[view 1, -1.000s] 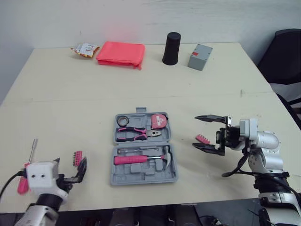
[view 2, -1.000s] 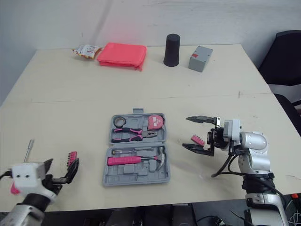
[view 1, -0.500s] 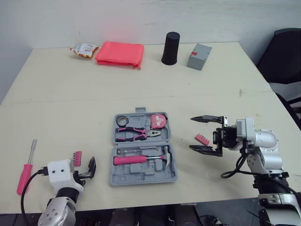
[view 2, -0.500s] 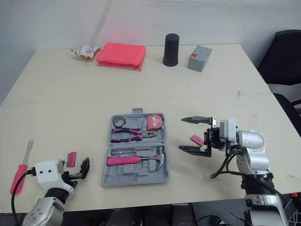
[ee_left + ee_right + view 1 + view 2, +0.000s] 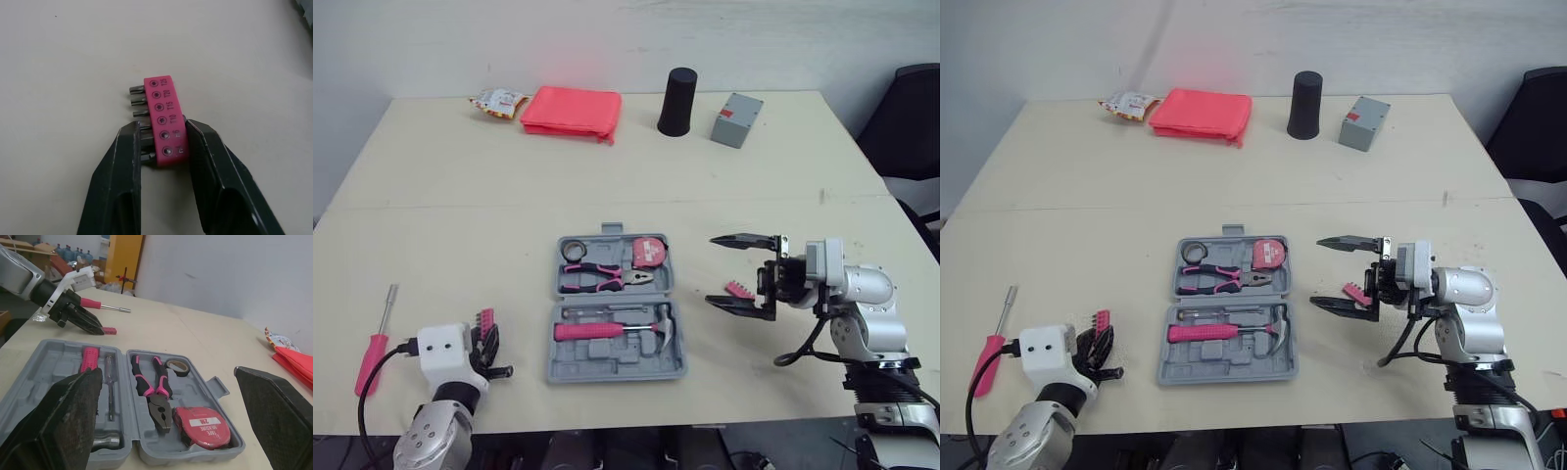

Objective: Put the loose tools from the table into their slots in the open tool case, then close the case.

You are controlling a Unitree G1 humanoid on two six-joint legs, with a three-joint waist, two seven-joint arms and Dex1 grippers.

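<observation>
Left tool [image 5: 163, 141] pinches pink bit holder [image 5: 161, 103] by one end, front-left corner of worktop [image 5: 460, 225]; may pivot, slip. Right tool [image 5: 742, 272] spread.

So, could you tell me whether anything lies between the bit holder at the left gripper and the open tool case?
Nothing visible does. The left gripper is closed on the pink bit holder, and only bare table lies between it and the tool case. The screwdriver lies on its other side.
</observation>
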